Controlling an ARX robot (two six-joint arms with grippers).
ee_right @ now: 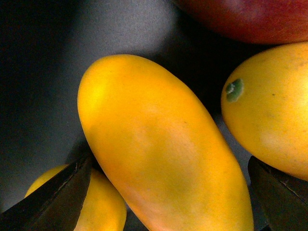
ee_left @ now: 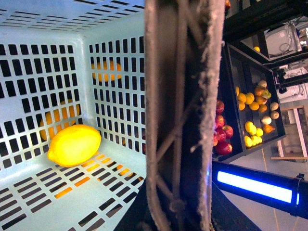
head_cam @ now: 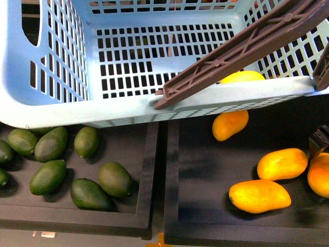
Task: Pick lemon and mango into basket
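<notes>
At far left of the front view, counted several dark green fruits (head_cam: pixel 51 175) in a black tray (head_cam: pixel 146 154). Above them, recorded the basket (head_cam: pixel 51 103), pale turquoise, with a brown handle (head_cam: pixel 241 51) lying across its near rim. Found the lemon (head_cam: pixel 242 77) inside, against the near wall under that handle; confirmed resting on the slotted floor in the left wrist view (ee_left: pixel 74 144). Cannot tell whether the left end effector is apart or together, owing to the handle filling that view. Further right, logged four mangoes (head_cam: pixel 259 195) in a second tray (head_cam: pixel 172 170). At the right edge, sighted the right end effector (head_cam: pixel 318 140); by its wrist view, fingers (ee_right: pixel 53 197) spread apart either side of the mango (ee_right: pixel 163 144), contact not discernible.
</notes>
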